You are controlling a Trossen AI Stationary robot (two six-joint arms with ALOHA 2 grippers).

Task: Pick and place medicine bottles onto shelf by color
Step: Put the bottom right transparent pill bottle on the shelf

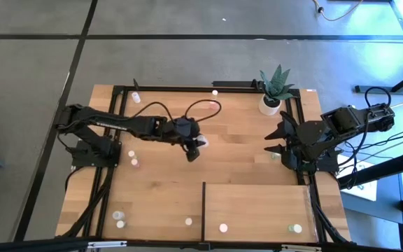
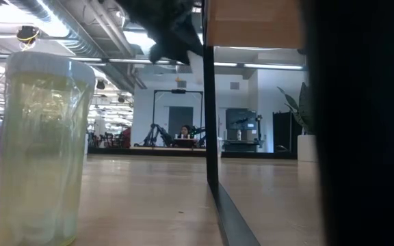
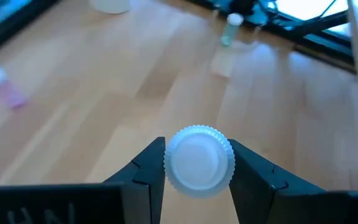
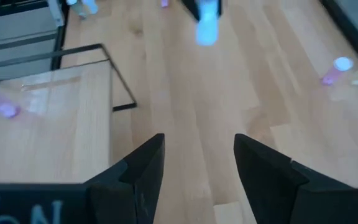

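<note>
My left gripper point(image 1: 196, 148) reaches out over the middle of the table and is shut on a small medicine bottle point(image 1: 203, 142) with a white ribbed cap. My right gripper point(image 1: 271, 143) hangs open at the table's right side, beside the potted plant, with nothing between its fingers point(image 4: 148, 163). The shelf point(image 1: 257, 203), a pale wood panel with a dark edge, lies at the near right; two bottles point(image 1: 223, 227) point(image 1: 296, 227) stand on it. More bottles stand upright on the tabletop at the left point(image 1: 132, 153), near left point(image 1: 119, 219) and far edge point(image 1: 136, 96). My left gripper pinches the bottle between its two fingers point(image 3: 143, 169), one on each side of the white ribbed cap point(image 3: 199, 163). The fingers slant down from the table's left side. The cap's top faces back toward the wrist. In the low view the gripper is well above the tabletop.
A white pot with a green plant point(image 1: 271, 94) stands at the far right corner. A pale yellow bottle point(image 2: 40, 150) looms close in the low view. A greenish bottle point(image 1: 275, 155) stands just below my right gripper. A dark frame point(image 1: 187, 88) runs around the table.
</note>
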